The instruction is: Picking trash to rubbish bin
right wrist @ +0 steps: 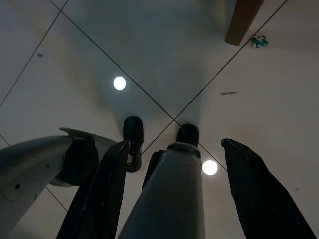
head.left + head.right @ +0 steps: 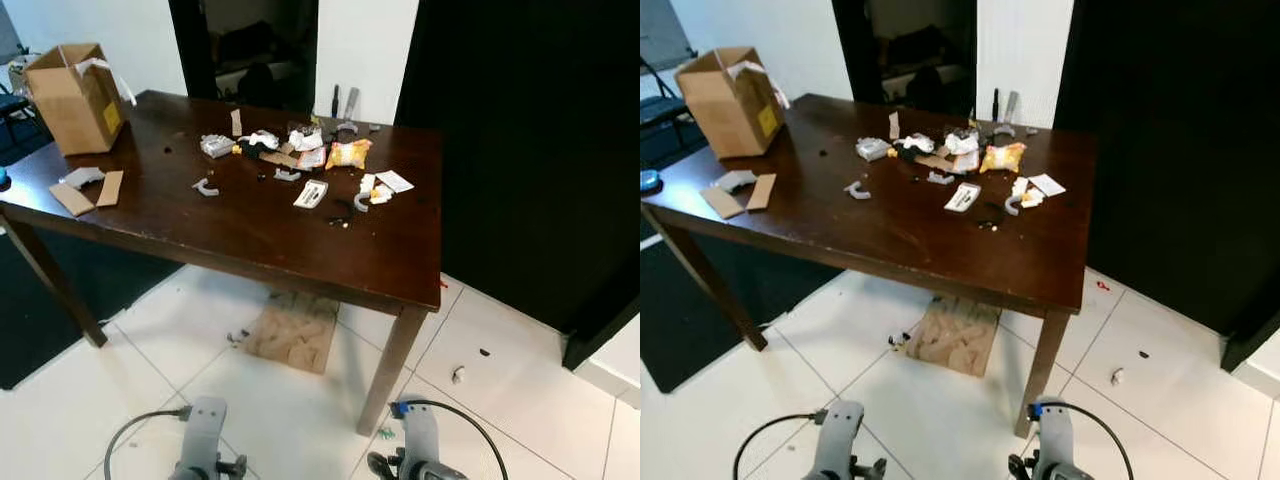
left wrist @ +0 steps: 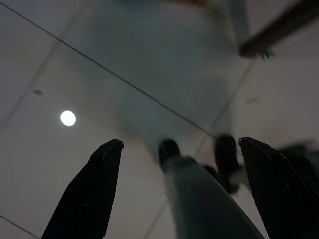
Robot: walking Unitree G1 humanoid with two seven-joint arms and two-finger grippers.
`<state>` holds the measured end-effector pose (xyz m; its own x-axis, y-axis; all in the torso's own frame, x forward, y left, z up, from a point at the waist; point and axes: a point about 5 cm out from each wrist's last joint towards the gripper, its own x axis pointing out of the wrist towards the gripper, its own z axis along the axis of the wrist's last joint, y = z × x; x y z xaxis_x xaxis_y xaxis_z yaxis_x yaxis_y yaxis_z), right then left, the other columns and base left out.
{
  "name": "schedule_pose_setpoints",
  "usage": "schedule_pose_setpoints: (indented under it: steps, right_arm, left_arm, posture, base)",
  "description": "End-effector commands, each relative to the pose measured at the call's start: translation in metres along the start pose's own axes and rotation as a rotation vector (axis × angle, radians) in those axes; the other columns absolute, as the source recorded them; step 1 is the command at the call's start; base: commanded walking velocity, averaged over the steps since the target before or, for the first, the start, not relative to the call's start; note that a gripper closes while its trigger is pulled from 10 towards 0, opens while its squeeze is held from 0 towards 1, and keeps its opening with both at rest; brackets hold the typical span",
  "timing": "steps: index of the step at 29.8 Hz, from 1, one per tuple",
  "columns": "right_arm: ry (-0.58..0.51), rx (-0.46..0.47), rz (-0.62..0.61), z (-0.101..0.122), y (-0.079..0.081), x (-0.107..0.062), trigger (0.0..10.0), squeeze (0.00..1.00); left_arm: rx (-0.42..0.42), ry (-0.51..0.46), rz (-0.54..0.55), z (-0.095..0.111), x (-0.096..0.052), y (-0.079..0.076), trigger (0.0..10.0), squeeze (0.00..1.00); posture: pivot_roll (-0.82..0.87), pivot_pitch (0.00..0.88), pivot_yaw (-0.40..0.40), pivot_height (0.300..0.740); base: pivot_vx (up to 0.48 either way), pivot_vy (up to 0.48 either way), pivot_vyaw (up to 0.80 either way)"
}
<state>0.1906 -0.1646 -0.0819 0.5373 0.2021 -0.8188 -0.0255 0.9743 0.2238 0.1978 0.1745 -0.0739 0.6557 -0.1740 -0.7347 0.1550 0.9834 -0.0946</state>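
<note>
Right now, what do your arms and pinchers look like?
My two arms are silver-grey metal. A thin black cable loops out from the left arm and another from the right arm, which has a small blue bit at its top. Each gripper has two long, black, pointed fingers: the left gripper and the right gripper.

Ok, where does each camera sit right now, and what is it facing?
Left and right eye views: on the head, facing down at the brown table strewn with trash; both arms hang low.
Left wrist view: along the open left gripper at the tiled floor.
Right wrist view: along the open right gripper; shares the floor and a table leg.
</note>
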Motion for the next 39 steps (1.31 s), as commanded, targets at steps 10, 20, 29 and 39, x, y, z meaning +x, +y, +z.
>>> schedule_pose_setpoints:
  steps: [10, 20, 29, 39]
  right_arm:
    - [0.022, -0.046, 0.016, -0.001, 0.002, 0.000, 10.0, 0.00]
    - [0.025, -0.050, 0.015, -0.001, 0.002, 0.000, 10.0, 0.00]
    - [0.050, -0.069, -0.008, -0.003, -0.001, 0.000, 10.0, 0.00]
    - [0.152, -0.160, -0.161, -0.017, -0.017, -0.005, 10.0, 0.00]
  left_arm:
    - [0.094, -0.320, -0.062, 0.072, 0.004, 0.002, 10.0, 0.00]
    - [0.242, -0.428, -0.532, 0.101, 0.001, -0.047, 10.0, 0.00]
    - [0.408, -0.546, -0.763, 0.139, -0.019, -0.062, 10.0, 0.00]
    - [0.513, -0.817, -0.923, 0.198, -0.075, -0.079, 10.0, 0.00]
  posture:
    - [0.10, 0.000, -0.016, 0.740]
    - [0.10, 0.000, -0.013, 0.740]
    - [0.10, 0.000, -0.011, 0.740]
    - [0.12, 0.000, -0.017, 0.740]
  base:
    - [0.339, 0.000, 0.00]
    - [0.219, 0.000, 0.00]
    - [0.000, 0.000, 0.00]
    - [0.000, 0.000, 0.00]
